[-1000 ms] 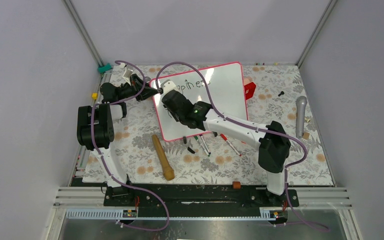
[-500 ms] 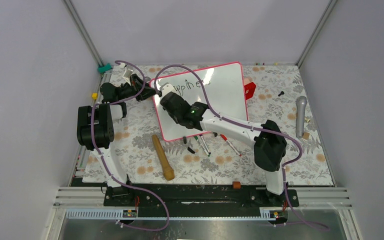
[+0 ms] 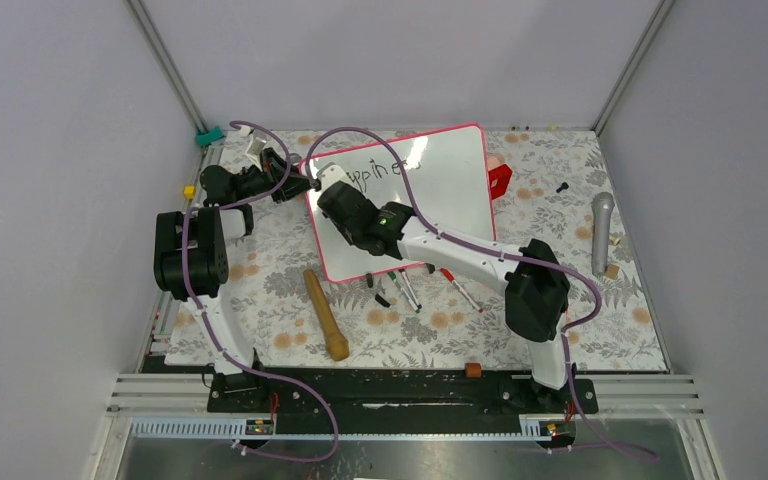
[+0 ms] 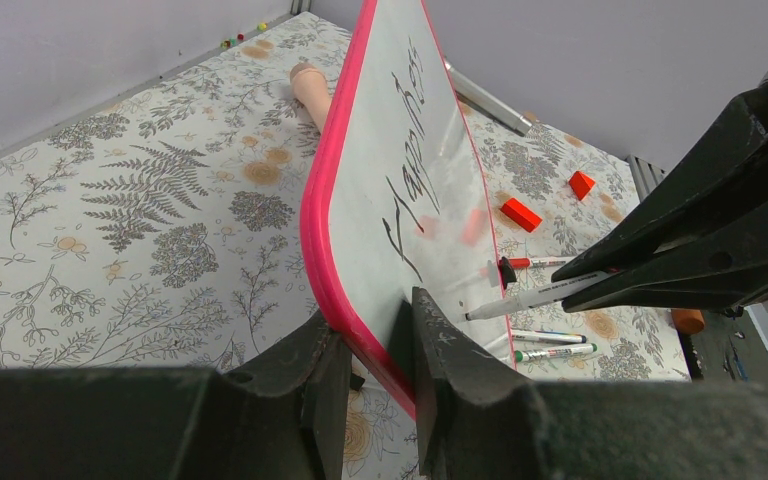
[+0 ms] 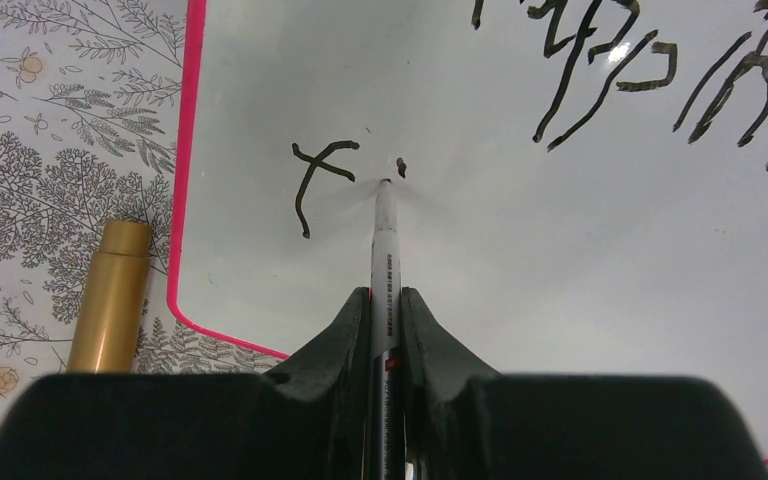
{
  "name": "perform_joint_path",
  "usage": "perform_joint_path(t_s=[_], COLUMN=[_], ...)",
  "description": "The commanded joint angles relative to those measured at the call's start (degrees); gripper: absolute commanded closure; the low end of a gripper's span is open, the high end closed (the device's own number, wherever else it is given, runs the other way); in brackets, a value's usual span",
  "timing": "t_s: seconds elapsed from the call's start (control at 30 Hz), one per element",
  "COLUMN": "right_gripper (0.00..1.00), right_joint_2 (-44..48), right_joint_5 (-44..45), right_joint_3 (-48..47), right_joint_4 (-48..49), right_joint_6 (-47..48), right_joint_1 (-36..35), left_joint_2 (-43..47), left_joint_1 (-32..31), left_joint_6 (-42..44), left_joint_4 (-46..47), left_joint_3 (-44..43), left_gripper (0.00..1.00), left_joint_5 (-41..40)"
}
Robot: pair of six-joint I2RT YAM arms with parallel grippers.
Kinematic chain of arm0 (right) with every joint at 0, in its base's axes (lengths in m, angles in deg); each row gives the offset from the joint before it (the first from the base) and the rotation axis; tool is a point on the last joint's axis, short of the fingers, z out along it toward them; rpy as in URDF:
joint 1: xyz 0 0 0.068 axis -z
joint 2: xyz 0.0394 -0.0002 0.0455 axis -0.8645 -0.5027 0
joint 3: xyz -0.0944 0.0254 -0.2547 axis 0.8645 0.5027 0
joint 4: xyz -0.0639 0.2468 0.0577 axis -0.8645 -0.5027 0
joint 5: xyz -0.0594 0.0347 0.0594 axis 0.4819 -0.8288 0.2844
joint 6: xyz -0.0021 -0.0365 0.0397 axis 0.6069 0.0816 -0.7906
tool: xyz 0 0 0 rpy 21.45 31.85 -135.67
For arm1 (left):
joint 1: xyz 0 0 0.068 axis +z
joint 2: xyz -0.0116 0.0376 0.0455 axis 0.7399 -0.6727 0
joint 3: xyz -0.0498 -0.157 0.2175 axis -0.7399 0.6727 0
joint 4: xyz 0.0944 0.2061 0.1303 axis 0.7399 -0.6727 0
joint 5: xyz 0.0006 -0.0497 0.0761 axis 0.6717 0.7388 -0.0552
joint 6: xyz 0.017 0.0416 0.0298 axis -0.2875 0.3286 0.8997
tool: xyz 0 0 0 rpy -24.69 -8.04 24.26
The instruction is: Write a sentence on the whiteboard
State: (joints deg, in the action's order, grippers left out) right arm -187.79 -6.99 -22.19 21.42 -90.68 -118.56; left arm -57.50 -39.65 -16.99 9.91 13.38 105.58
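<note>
Whiteboard (image 3: 450, 200), tilted up far-centre on the table (image 3: 580, 300), looks light, stiff and slick, so the left gripper (image 4: 375, 335) pinching its pink rim seems the right hold, while the right gripper (image 5: 385, 300) clenches a marker (image 5: 385, 228), tip down below the writing (image 5: 600, 80).

The whiteboard (image 3: 450, 195) stands tilted, far and central on the desk (image 3: 610, 320), the sentence (image 3: 385, 167) along its far edge. The left end effector (image 4: 375, 340) straddles the board's left edge. The right end effector (image 5: 385, 300) hangs over the board's left part, its marker (image 5: 385, 235) tip on the surface. Loose markers (image 3: 430, 285) lie just near of the board, a stick (image 3: 326, 315) near-left of it, and a microphone (image 3: 601, 232) well to the right.
</note>
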Motion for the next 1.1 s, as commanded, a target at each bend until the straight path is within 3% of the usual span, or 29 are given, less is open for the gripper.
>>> perform_joint_path(t_s=[0.0, 1.07], right_gripper=[1.0, 1.0], right_joint_2=[0.04, 6.12], right_joint_5=[1.37, -1.32], right_joint_3=[-1.15, 5.31], right_joint_4=[-0.86, -0.9], right_joint_6=[0.01, -1.79], right_joint_1=[0.38, 0.38], left_joint_2=[-0.76, -0.67], left_joint_1=[-1.18, -1.13], left_joint_6=[9.24, 9.31], left_joint_4=[4.7, 4.68], left_joint_3=[1.52, 1.61], left_gripper=[1.0, 1.0], left_joint_5=[14.86, 14.87])
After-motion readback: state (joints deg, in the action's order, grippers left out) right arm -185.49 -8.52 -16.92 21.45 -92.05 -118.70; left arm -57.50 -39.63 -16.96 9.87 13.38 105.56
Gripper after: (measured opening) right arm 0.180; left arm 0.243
